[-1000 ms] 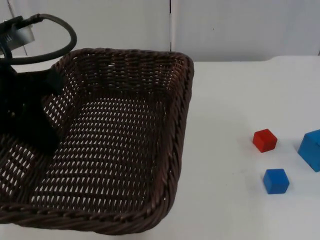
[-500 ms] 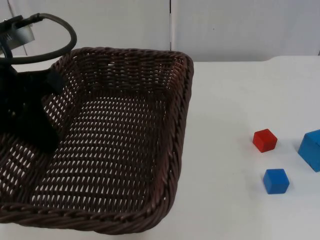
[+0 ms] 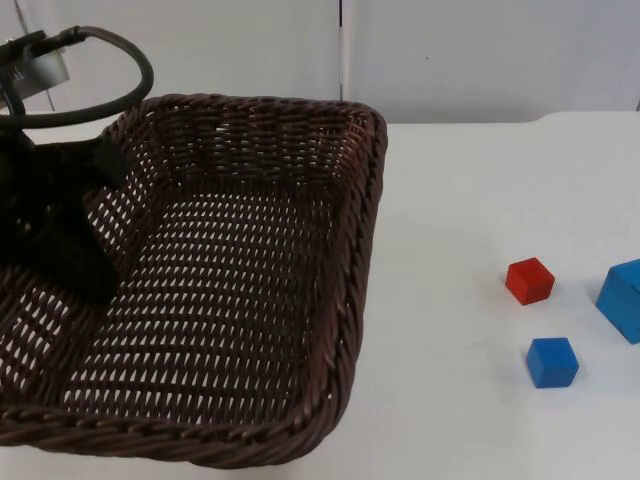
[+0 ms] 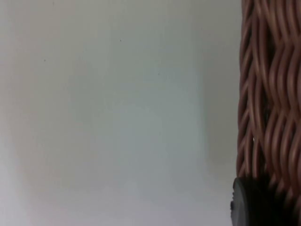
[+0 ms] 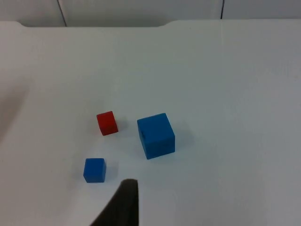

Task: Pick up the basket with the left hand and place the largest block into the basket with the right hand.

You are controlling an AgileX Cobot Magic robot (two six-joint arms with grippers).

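A: How is the basket (image 3: 230, 280) held?

B: Its left wall is gripped by the left pincer (image 3: 60, 240), which is closed on the weave; the woven wall (image 4: 270, 94) lies right against the fingertip. The wicker is judged light and fairly stiff, so a grip on the rim should be enough.

A: And the blocks?

B: The red block (image 5: 107, 123) and the small blue block (image 5: 94, 169) lie beside the large blue block (image 5: 156, 135), none touching, on the worktop (image 3: 470, 250) ahead of the right pincer (image 5: 123, 202). How far it is open cannot be told. The large block is judged rigid and light; its flat opposite faces are best taken.
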